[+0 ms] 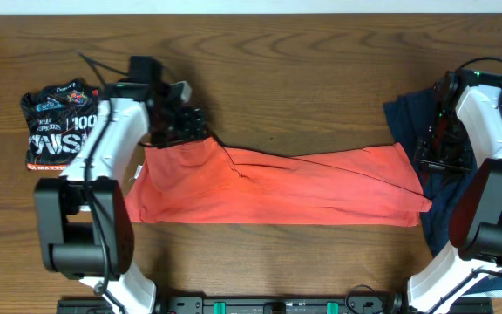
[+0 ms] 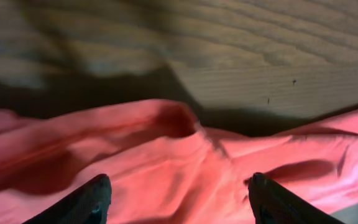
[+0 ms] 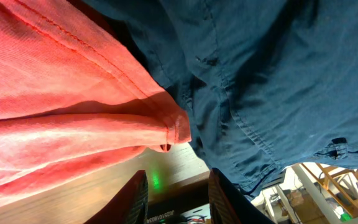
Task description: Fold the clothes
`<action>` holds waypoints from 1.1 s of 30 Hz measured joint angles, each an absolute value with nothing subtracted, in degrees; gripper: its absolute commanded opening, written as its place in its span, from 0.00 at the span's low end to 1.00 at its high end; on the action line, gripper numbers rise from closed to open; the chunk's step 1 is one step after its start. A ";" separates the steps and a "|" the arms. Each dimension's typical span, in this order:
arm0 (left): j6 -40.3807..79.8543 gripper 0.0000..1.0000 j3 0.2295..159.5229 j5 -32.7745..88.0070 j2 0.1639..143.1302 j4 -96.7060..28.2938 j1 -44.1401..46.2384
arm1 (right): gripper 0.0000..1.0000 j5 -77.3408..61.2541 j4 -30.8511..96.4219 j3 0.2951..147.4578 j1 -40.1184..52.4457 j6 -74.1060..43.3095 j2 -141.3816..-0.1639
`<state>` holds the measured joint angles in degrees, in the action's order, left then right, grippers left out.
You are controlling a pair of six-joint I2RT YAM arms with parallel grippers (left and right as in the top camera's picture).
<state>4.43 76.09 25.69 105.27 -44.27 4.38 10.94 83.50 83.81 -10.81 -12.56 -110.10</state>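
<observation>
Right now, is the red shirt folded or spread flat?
Folded: the red shirt lies as a long narrow band, an overlapping edge running across it.

Stretched shirt lies across the middle of the table. Bundled shirt sits well apart at its left. Heaped shirt lies right, touching its end.

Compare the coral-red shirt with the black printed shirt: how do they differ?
The coral-red shirt looks plain; the black printed shirt carries white and orange lettering. The coral-red shirt lies spread in a long band; the black printed shirt is bunched compactly. The left pincer sits at the coral-red shirt's corner, none at the black printed shirt. Both rest on the wooden table.
</observation>
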 measured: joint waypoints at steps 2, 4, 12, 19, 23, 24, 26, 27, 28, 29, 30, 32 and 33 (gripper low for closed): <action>4.99 0.72 76.09 24.91 106.26 -43.20 6.04 | 0.31 10.94 83.48 83.81 -10.81 -12.56 -110.10; 5.82 0.59 76.09 23.75 107.68 -42.52 7.40 | 0.31 10.94 83.46 83.81 -10.81 -12.56 -110.10; 7.51 0.06 76.09 20.99 111.87 -44.93 8.73 | 0.31 10.94 83.40 83.81 -10.81 -12.53 -110.10; 7.57 0.06 75.90 20.56 104.55 -60.18 8.71 | 0.31 10.92 82.98 83.81 -10.81 -12.51 -110.10; 7.55 0.06 75.88 20.56 97.01 -68.45 8.73 | 0.31 10.94 82.81 83.81 -10.81 -12.51 -110.10; 7.53 0.06 75.88 20.56 95.90 -69.30 8.73 | 0.31 10.92 82.78 83.81 -10.81 -12.51 -110.10; 7.55 0.06 75.88 20.58 95.15 -69.49 8.75 | 0.31 10.94 82.81 83.81 -10.81 -12.51 -110.10; 7.55 0.06 75.88 20.56 95.18 -69.25 8.88 | 0.31 10.94 82.78 83.81 -10.81 -12.51 -110.10; 7.55 0.06 75.88 20.58 95.44 -68.75 9.10 | 0.31 10.92 82.78 83.81 -10.81 -12.51 -110.10; 7.55 0.06 75.88 20.64 95.59 -68.27 9.28 | 0.31 10.94 82.78 83.81 -10.81 -12.51 -110.10; 7.55 0.06 75.77 21.02 95.79 -67.09 9.93 | 0.31 10.94 82.81 83.81 -10.81 -12.49 -110.10; 7.57 0.06 75.33 22.13 95.85 -64.64 11.31 | 0.31 10.92 82.81 83.81 -10.81 -12.49 -110.10; 7.62 0.06 74.83 22.90 95.85 -62.92 12.51 | 0.31 10.94 82.83 83.81 -10.81 -12.47 -110.10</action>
